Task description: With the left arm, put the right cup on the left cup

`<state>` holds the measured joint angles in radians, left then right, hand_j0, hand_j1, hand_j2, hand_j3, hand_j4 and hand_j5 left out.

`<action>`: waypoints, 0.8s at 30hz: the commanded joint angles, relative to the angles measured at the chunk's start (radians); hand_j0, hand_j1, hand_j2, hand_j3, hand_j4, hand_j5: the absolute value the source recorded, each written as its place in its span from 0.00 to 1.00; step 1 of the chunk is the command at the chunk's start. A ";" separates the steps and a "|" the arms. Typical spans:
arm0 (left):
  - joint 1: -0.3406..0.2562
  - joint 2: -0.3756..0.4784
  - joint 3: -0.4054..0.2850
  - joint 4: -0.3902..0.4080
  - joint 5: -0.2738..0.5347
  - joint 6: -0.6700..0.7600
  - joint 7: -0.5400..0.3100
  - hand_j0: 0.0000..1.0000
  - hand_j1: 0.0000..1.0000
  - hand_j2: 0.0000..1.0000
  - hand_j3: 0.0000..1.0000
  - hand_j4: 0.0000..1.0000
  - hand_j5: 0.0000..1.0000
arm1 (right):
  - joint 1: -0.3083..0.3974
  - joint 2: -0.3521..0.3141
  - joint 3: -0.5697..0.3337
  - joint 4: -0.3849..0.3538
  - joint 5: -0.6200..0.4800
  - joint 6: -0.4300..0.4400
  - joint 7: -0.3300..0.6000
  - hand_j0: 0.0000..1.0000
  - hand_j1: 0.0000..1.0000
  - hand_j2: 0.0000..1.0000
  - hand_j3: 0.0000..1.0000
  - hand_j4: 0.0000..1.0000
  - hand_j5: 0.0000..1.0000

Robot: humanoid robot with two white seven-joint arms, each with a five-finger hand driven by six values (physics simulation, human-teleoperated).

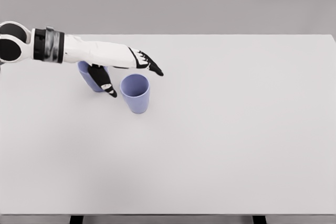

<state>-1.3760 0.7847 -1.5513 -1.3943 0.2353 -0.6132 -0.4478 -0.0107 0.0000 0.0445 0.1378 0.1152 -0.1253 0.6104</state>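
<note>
- Left hand hovers fingers spread, holding nothing, above the right cup, poised to grasp; both left of the surface's middle, toward the far side.
- Left cup, seemingly upright, is mostly hidden behind the arm.

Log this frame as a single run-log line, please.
phase: approach | left hand: open, above and between cups, holding nothing | right cup: upright on table | left cup: partly hidden behind hand | stacking: not yet done

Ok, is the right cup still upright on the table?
Upright: the right cup stands on the table, open rim up. The left hand hovers beside it, not gripping.
</note>
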 commanded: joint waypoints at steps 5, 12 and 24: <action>0.015 -0.013 0.017 0.008 0.009 0.002 0.009 1.00 1.00 1.00 1.00 1.00 1.00 | 0.000 0.000 0.000 0.000 0.001 0.000 0.000 1.00 1.00 1.00 1.00 1.00 1.00; 0.038 -0.015 0.016 0.004 0.007 0.002 0.009 1.00 1.00 1.00 1.00 1.00 1.00 | 0.000 0.000 0.000 0.000 0.001 0.000 0.000 1.00 1.00 1.00 1.00 1.00 1.00; 0.066 -0.025 0.017 0.020 -0.001 0.002 0.027 1.00 1.00 1.00 1.00 1.00 1.00 | 0.000 0.000 0.000 0.000 0.001 0.000 0.000 1.00 1.00 1.00 1.00 1.00 1.00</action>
<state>-1.3100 0.7607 -1.5357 -1.3769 0.2271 -0.6128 -0.4209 -0.0107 0.0000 0.0445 0.1378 0.1152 -0.1252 0.6104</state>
